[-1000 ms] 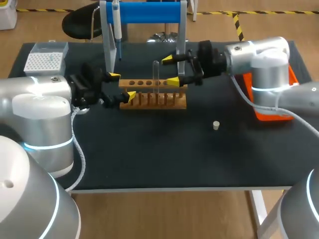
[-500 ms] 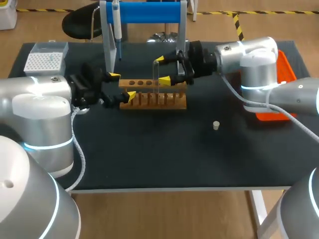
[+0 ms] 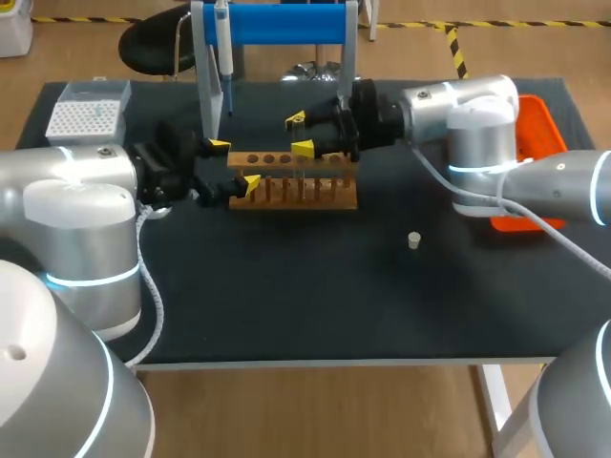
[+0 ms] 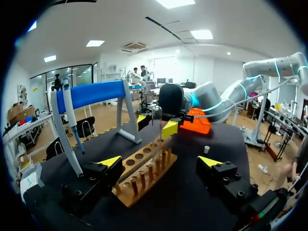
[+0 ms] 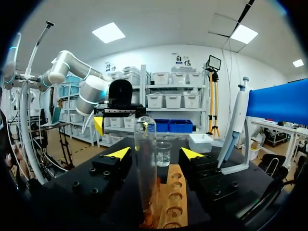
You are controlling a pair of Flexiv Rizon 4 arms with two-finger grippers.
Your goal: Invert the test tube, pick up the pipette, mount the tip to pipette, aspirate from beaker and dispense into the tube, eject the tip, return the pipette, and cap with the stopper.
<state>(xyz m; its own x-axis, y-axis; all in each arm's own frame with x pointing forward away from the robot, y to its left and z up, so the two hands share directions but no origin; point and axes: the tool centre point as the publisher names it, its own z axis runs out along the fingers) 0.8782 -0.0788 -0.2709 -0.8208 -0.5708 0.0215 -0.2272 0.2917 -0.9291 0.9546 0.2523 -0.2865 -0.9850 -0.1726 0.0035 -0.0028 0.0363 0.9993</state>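
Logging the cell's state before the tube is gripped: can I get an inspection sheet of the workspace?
Surface: black table, no spills seen.
Job's things: test tube stands in the wooden rack, rounded end up; pipette hangs on the blue stand; tip box, beaker and stopper sit on the table.
Clutter: orange tray at the right edge.
Grippers: right gripper open, fingers either side of the tube; left gripper open at the rack's end.
Cables: left arm's cable, right arm's cable, both clear of the rack.
Surroundings: people in the lab, one of them close by; chairs and shelving.
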